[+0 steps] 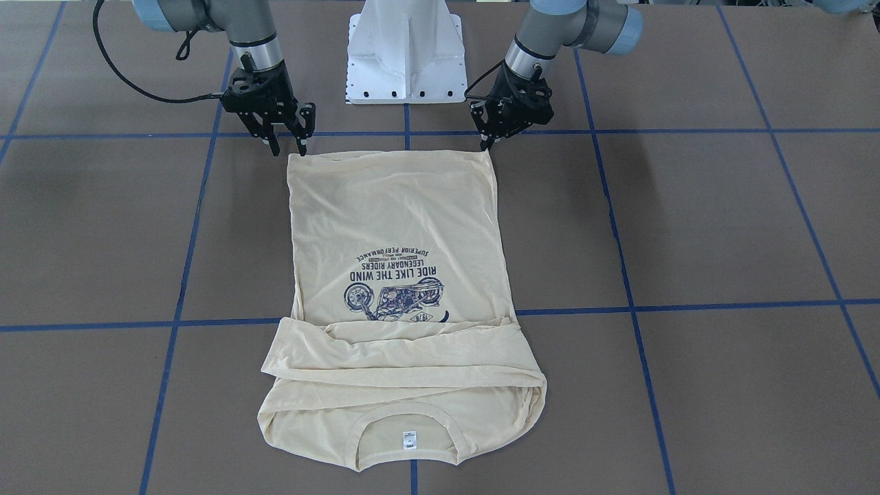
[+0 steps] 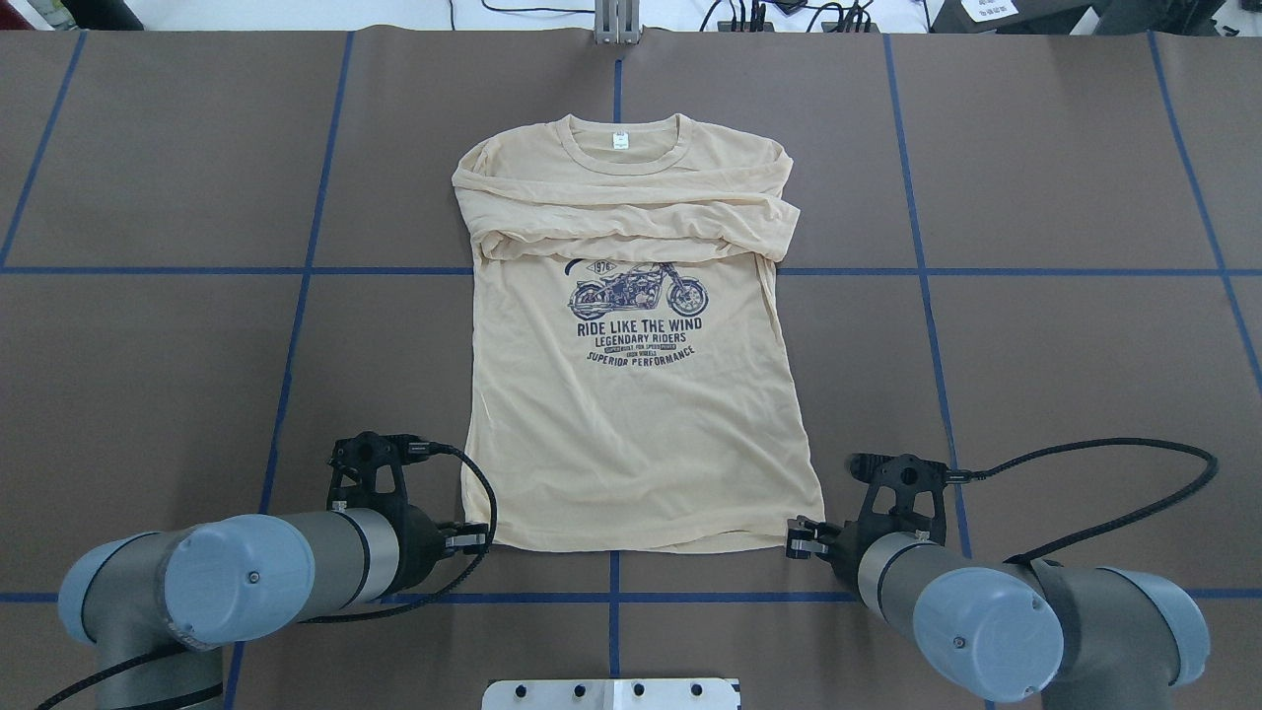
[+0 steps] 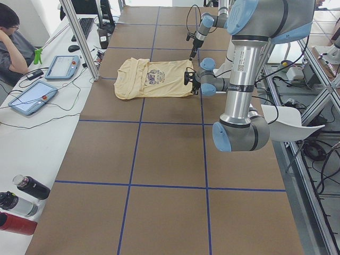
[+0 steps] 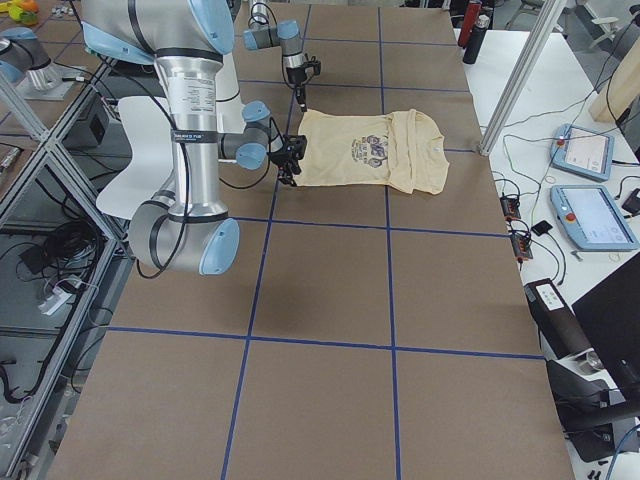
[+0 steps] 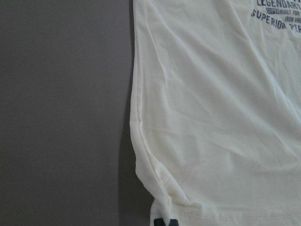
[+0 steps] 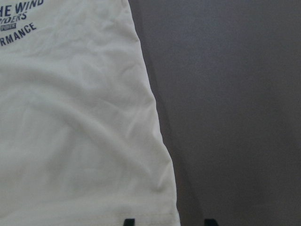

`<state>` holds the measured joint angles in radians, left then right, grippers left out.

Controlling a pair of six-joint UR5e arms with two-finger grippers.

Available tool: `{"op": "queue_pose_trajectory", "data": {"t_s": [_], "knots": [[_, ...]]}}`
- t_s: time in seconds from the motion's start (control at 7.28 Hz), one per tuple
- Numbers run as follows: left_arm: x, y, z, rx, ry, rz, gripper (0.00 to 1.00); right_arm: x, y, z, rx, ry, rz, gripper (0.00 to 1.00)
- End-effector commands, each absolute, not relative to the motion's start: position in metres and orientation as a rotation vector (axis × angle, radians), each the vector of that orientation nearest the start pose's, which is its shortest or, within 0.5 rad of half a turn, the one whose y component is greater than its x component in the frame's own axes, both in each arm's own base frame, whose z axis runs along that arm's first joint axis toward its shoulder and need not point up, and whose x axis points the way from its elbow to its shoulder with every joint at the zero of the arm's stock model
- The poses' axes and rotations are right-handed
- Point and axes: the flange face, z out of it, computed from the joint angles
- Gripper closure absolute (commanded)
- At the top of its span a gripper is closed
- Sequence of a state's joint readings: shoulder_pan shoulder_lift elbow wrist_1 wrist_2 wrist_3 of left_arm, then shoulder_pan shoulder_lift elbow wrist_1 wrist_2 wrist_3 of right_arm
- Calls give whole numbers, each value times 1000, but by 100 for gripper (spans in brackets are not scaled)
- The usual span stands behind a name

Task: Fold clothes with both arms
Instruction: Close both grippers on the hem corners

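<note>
So the shirt (image 2: 631,434) is lying flat and print-up in the middle of the table (image 2: 148,345), with the collar pointing away from me and the hem on my side. Both sleeves (image 2: 631,212) are lying folded across the chest and covering the top edge of the motorcycle print (image 2: 639,296). The little neck label (image 2: 620,140) is showing inside the collar.

My left gripper (image 2: 471,540) is sitting right at the hem corner on my left. Its fingertips (image 5: 161,222) are squeezing nearly together at the hem edge. I honestly can't tell if any cloth is caught between them.

My right gripper (image 2: 804,539) is hanging at the other hem corner with its fingers partly open. In the wrist view one tip (image 6: 129,221) is showing over the fabric and the other over bare table, so they're straddling the side edge and gripping nothing.

Around me, blue tape lines (image 2: 296,271) are crossing the brown tabletop, and one is running under the shirt. My left cable (image 2: 485,493) is looping just beside the near hem corner, and the right cable (image 2: 1114,483) is swinging wide to the outside. The white base (image 1: 405,62) is sitting between my arms. Off on the side bench, a person (image 3: 13,48) is sitting near two tablets (image 3: 62,66), with a few bottles (image 3: 24,199) standing further down.
</note>
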<state>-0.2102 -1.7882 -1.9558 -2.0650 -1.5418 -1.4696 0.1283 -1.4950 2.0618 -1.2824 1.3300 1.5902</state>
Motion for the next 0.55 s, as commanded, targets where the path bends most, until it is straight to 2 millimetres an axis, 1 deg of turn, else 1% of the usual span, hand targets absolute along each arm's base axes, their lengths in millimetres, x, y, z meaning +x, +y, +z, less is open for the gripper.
{"op": "queue_pose_trajectory", "data": {"t_s": [0.0,0.14,0.41], "knots": [[508,-248,313,196,1077,-114,100,-485,-211,371,267,-827,223,45],[508,-248,313,196,1077,-114,100,-487,-211,372,266,-824,221,45],[508,-248,313,196,1077,-114,100,-490,-211,366,272,-834,222,49]]}}
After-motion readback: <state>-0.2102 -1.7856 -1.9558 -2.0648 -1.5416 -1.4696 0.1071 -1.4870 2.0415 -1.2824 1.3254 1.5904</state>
